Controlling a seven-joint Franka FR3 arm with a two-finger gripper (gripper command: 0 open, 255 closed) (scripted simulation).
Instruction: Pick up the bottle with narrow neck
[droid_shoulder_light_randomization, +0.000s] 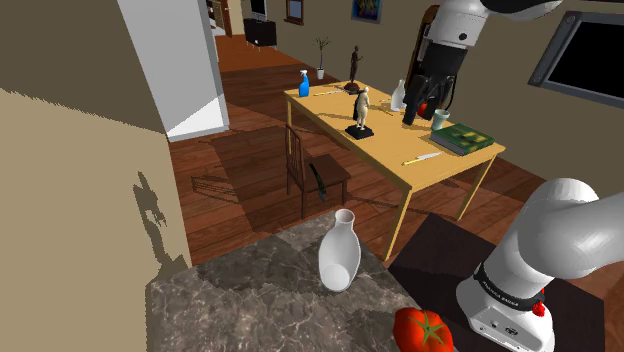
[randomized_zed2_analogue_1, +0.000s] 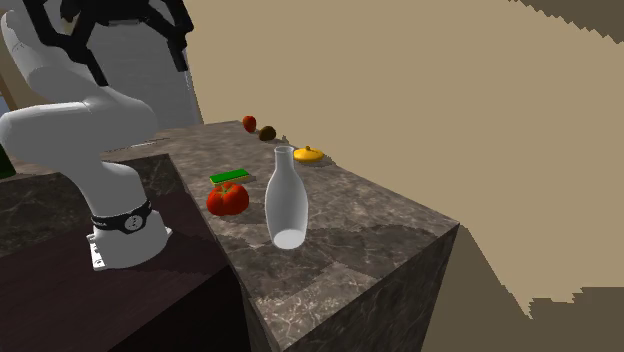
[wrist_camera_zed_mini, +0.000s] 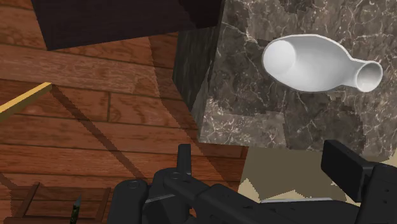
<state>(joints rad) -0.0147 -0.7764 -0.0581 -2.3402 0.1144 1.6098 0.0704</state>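
White narrow-necked bottle (droid_shoulder_light_randomization: 340, 250), upright on marble worktop (droid_shoulder_light_randomization: 250, 300), at 7 o'clock of the hand (droid_shoulder_light_randomization: 425, 113) in shoulder view; jaws apart, empty.

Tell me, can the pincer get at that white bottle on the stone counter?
Probably yes: the bottle stands upright with open counter around it, the tomato sits apart, and the open pincer hangs high with nothing between them.

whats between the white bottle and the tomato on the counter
Nothing. In the second exterior view, the short stretch of marble counter between the white bottle and the tomato is bare.
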